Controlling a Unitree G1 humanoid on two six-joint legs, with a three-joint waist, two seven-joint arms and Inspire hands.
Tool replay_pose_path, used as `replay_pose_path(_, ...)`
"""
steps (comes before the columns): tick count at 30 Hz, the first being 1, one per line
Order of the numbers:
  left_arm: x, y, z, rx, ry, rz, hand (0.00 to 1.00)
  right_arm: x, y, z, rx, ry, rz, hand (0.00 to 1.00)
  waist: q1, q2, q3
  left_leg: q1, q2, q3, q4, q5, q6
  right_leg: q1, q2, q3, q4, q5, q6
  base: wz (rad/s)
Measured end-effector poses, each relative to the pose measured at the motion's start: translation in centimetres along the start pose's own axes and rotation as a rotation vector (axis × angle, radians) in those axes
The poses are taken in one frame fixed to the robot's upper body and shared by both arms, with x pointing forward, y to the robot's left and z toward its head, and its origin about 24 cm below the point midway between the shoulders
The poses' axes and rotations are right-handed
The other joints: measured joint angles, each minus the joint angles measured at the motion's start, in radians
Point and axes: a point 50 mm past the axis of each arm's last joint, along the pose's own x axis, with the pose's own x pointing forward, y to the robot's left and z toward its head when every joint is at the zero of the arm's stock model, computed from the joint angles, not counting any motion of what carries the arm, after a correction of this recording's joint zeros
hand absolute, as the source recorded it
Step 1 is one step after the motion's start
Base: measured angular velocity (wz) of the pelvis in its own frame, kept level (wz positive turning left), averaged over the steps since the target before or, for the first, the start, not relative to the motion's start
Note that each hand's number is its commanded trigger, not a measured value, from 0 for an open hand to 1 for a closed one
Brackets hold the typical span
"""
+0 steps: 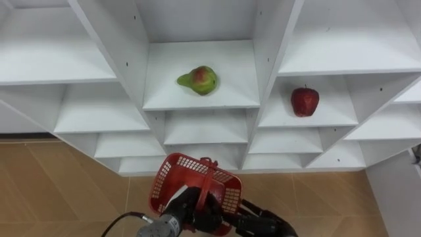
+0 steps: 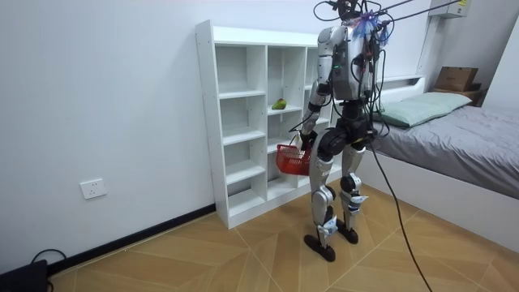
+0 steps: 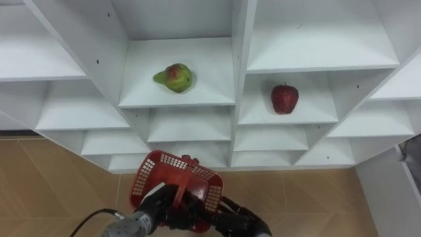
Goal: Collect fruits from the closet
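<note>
Stance: I stand facing the white shelf unit [image 1: 217, 99], close up, on a wooden floor [image 1: 59, 178].
Pear [image 1: 198, 79]: lies on its side in the middle compartment at 12 o'clock. Its long axis runs 9 to 3, narrow stem end pointing to 9.
Apple [image 1: 304, 101]: one compartment over and a shelf lower, at 2 o'clock. It sits upright with the stem dimple toward 12.
Red basket [image 1: 172, 184]: at 6 o'clock, below the shelves and tilted. Long axis roughly 10 to 4, handle arching across it.
Left hand [image 1: 192, 212]: clenched round the basket handle.
Right hand [image 1: 264, 224]: at 5 o'clock, just beside the basket's corner. Its fingers are open.
Fruit status: both pieces are on the shelves.
</note>
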Motion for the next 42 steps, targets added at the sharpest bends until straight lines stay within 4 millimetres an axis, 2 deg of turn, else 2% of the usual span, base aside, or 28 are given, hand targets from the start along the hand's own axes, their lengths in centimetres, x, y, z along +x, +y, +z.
replay_pose_path(4, -0.1, 0.1, -0.4, 0.012, 0.013, 0.005, 1.0, -0.1, -0.2, 0.0, -0.035, 0.017, -0.003, 0.0, 0.001, 0.001, -0.0005, 0.004, 0.0, 0.0, -0.001, 0.0, 0.0, 0.004, 0.0, -0.001, -0.001, 0.0, 0.0, 0.0)
replay_pose_path(10, -0.7, 0.4, -2.4, 0.003, 0.08, 0.035, 1.0, -0.3, -0.5, -0.6, -0.091, 0.054, -0.011, 0.0, 0.001, 0.004, -0.0028, 0.025, -0.001, 0.0, -0.012, 0.0, -0.001, 0.02, 0.001, 0.001, -0.004, 0.0, 0.0, -0.01)
replay_pose_path(15, -1.5, 1.3, -4.2, 0.023, 0.142, 0.073, 1.0, -0.5, -0.9, -1.1, -0.118, 0.077, -0.021, 0.0, -0.001, 0.01, -0.0119, 0.03, 0.0, 0.003, -0.012, 0.001, -0.001, 0.023, 0.001, 0.003, -0.005, -0.001, 0.0, 0.0)
replay_pose_path(23, -2.9, 2.7, -6.3, -0.003, 0.204, 0.151, 1.0, -0.9, -1.4, -1.5, -0.088, 0.071, -0.036, 0.0, 0.002, -0.004, -0.025, 0.089, 0.0, 0.008, -0.038, 0.001, -0.001, 0.085, 0.004, 0.0, -0.035, -0.001, 0.003, -0.01)
replay_pose_path(24, -3.0, 2.8, -6.5, -0.011, 0.208, 0.157, 1.0, -0.9, -1.4, -1.4, -0.088, 0.069, -0.034, 0.0, 0.001, -0.006, -0.0243, 0.098, 0.0, 0.007, -0.044, 0.001, -0.002, 0.093, 0.004, 0.0, -0.039, -0.001, 0.003, 0.03)
replay_pose_path(26, -3.5, 3.0, -7.5, -0.042, 0.24, 0.183, 1.0, -1.1, -1.5, -1.7, -0.095, 0.068, -0.029, 0.0, 0.001, -0.015, -0.032, 0.119, 0.001, 0.006, -0.055, 0.001, -0.003, 0.117, 0.008, -0.001, -0.054, -0.002, 0.004, 0.02)
replay_pose_path(28, -3.9, 3.2, -8.1, -0.066, 0.256, 0.202, 1.0, -1.2, -1.4, -1.5, -0.1, 0.049, -0.019, 0.0, 0.005, -0.019, -0.0351, 0.127, 0.001, 0.003, -0.056, 0.001, -0.003, 0.129, 0.01, -0.002, -0.059, -0.002, 0.004, 0.03)
replay_pose_path(32, -4.9, 3.4, -9.6, -0.101, 0.3, 0.238, 1.0, -1.2, -0.9, -0.3, -0.12, -0.01, 0.009, 0.0, 0.001, -0.022, -0.0327, 0.154, 0.0, -0.001, -0.07, 0.001, -0.003, 0.159, 0.011, -0.004, -0.079, -0.001, 0.007, 0.03)
replay_pose_path(37, -5.6, 3.7, -10.5, -0.133, 0.32, 0.273, 1.0, -1.2, -0.4, 0.4, -0.201, -0.027, 0.025, 0.0, 0.003, -0.033, -0.0313, 0.172, -0.002, -0.009, -0.078, 0.001, -0.003, 0.18, 0.011, -0.011, -0.088, -0.001, 0.008, 0.04)
replay_pose_path(42, -6.1, 3.8, -10.5, -0.148, 0.302, 0.281, 1.0, -1.0, 2.5, 2.7, -0.333, -0.123, 0.14, 0.0, 0.003, -0.045, -0.024, 0.182, -0.001, -0.01, -0.079, -0.001, -0.005, 0.192, 0.013, -0.01, -0.091, -0.001, 0.008, 0.0)
